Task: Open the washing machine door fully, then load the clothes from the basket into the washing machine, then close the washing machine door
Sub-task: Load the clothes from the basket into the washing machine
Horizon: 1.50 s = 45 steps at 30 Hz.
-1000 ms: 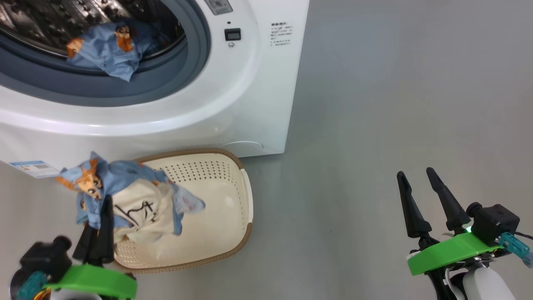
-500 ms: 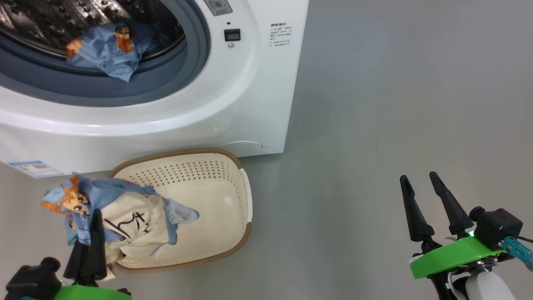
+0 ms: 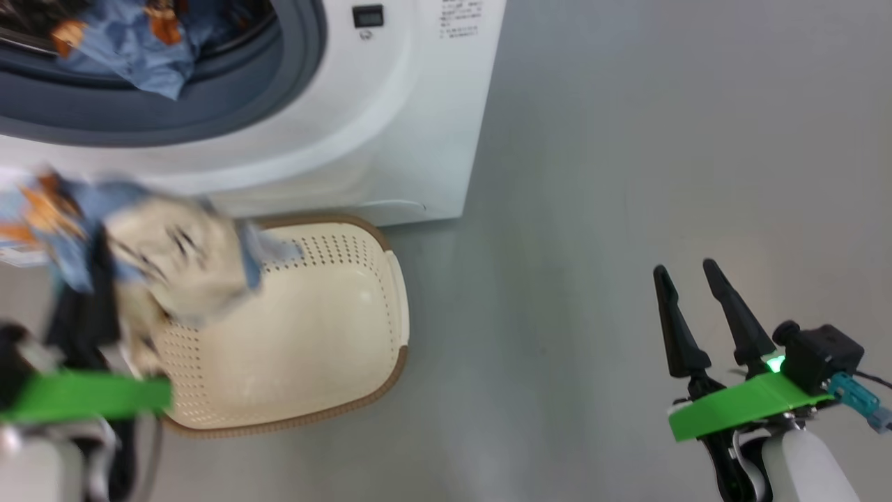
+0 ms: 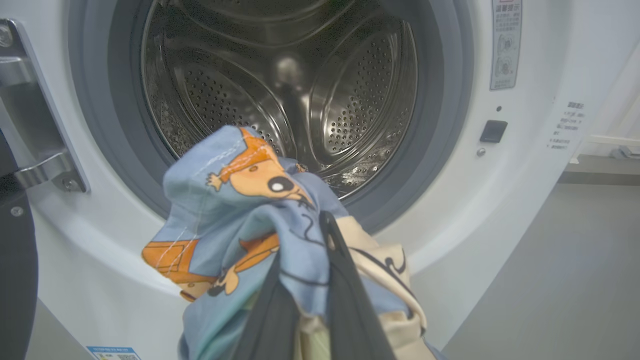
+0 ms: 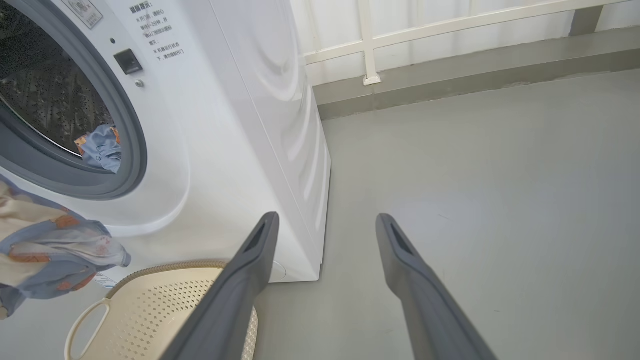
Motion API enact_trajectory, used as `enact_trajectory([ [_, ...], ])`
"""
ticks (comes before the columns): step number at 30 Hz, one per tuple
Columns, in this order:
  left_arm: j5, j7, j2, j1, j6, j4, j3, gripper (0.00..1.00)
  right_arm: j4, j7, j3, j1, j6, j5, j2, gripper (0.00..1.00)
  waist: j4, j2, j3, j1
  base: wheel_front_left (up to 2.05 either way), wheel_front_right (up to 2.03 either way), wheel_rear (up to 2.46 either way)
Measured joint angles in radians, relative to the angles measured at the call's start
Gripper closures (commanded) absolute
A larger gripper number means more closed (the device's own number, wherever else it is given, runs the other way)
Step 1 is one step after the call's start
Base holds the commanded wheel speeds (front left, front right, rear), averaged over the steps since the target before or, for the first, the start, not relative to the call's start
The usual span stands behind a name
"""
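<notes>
My left gripper [image 3: 94, 293] is shut on a bundle of the clothes [image 3: 146, 265], light blue printed fabric wrapped around a cream cloth. It hangs blurred above the left end of the cream basket [image 3: 391, 348]. In the left wrist view the bundle [image 4: 240, 200] sits in front of the washing machine's [image 3: 397, 118] open steel drum [image 4: 300, 85], below its grey gasket. Another blue printed piece [image 3: 132, 59] lies in the drum's mouth. The door's black edge [image 4: 15, 280] shows at far left, swung open. My right gripper [image 3: 686, 275] stands open over bare floor, far right.
Grey floor [image 3: 627, 174] stretches to the right of the machine. A steel hinge bracket [image 4: 45, 167] sits on the machine's front, left of the drum opening. A pale wall with a white rail [image 5: 450, 35] runs behind the machine.
My left gripper has lifted the bundle up out of the basket toward the machine's front. The head camera has shifted, so the machine sits higher in the picture. The right gripper has kept still.
</notes>
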Motion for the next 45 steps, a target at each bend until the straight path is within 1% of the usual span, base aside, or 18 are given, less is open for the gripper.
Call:
enact_trajectory([
  [5, 0.011, -0.003, 0.045, -0.184, 0.000, 0.001, 0.040, 1.00, -0.003, 0.000, 0.007, -0.036, 0.000, 0.000, 0.010, 0.00, -0.017, 0.0000, 0.044, 0.0000, 0.00, 0.00, 0.00],
  [9, 0.034, -0.003, 0.077, -0.341, 0.000, 0.051, 0.034, 1.00, -0.004, 0.000, 0.012, -0.056, 0.000, 0.000, 0.018, 0.00, -0.032, 0.0000, 0.078, 0.0000, 0.00, 0.00, 0.00],
  [13, 0.036, -0.004, 0.105, -0.466, 0.000, 0.201, 0.025, 1.00, -0.004, 0.000, 0.023, -0.079, 0.000, 0.000, 0.029, 0.00, -0.053, 0.0000, 0.105, 0.0000, 0.00, 0.00, 0.00],
  [16, 0.035, -0.004, 0.139, -0.537, 0.000, 0.315, 0.012, 1.00, -0.004, 0.000, 0.038, -0.093, 0.000, 0.000, 0.036, 0.00, -0.076, 0.0000, 0.120, 0.0000, 0.00, 0.00, 0.00],
  [17, 0.031, -0.004, 0.158, -0.588, 0.000, 0.384, -0.004, 1.00, -0.008, 0.000, 0.042, -0.097, 0.000, 0.001, 0.038, 0.00, -0.090, 0.0000, 0.130, 0.0000, 0.00, 0.00, 0.00],
  [19, 0.031, -0.004, 0.177, -0.641, 0.000, 0.462, -0.021, 1.00, -0.008, 0.000, 0.047, -0.097, 0.000, 0.002, 0.039, 0.00, -0.104, 0.0000, 0.140, 0.0000, 0.00, 0.00, 0.00],
  [22, 0.031, -0.004, 0.199, -0.705, 0.000, 0.567, -0.044, 1.00, -0.008, 0.000, 0.055, -0.097, 0.000, 0.002, 0.043, 0.00, -0.127, 0.0000, 0.153, 0.0000, 0.00, 0.00, 0.00],
  [28, 0.030, -0.004, 0.234, -0.816, 0.000, 0.775, -0.125, 1.00, -0.007, 0.000, 0.082, -0.106, 0.000, 0.011, 0.047, 0.00, -0.172, 0.0000, 0.171, 0.0000, 0.00, 0.00, 0.00],
  [31, 0.026, -0.004, 0.251, -0.866, 0.000, 0.850, -0.148, 1.00, -0.008, 0.000, 0.101, -0.113, 0.000, 0.029, 0.047, 0.00, -0.195, 0.0000, 0.178, 0.0000, 0.00, 0.00, 0.00],
  [34, 0.027, -0.004, 0.280, -0.924, 0.000, 0.866, -0.162, 1.00, -0.015, 0.000, 0.112, -0.117, 0.000, 0.037, 0.049, 0.00, -0.216, 0.0000, 0.186, 0.0001, 0.00, 0.00, 0.00],
  [37, 0.036, -0.004, 0.295, -0.962, 0.000, 0.840, -0.155, 1.00, -0.020, 0.000, 0.112, -0.117, 0.000, 0.038, 0.049, 0.00, -0.225, 0.0000, 0.196, 0.0000, 0.00, 0.00, 0.00],
  [40, 0.058, -0.004, 0.308, -1.001, 0.011, 0.752, -0.116, 1.00, -0.027, 0.000, 0.113, -0.118, 0.000, 0.040, 0.049, 0.00, -0.234, 0.0000, 0.215, 0.0000, 0.00, 0.00, 0.00],
  [42, 0.088, -0.004, 0.312, -1.007, 0.020, 0.676, -0.098, 1.00, -0.029, 0.000, 0.113, -0.120, 0.000, 0.044, 0.049, 0.00, -0.238, 0.0000, 0.228, 0.0000, 0.00, 0.00, 0.00],
  [45, 0.120, -0.004, 0.311, -1.008, 0.028, 0.598, -0.058, 1.00, -0.033, 0.000, 0.113, -0.128, 0.000, 0.046, 0.049, 0.00, -0.243, 0.0000, 0.245, 0.0000, 0.00, 0.00, 0.00],
])
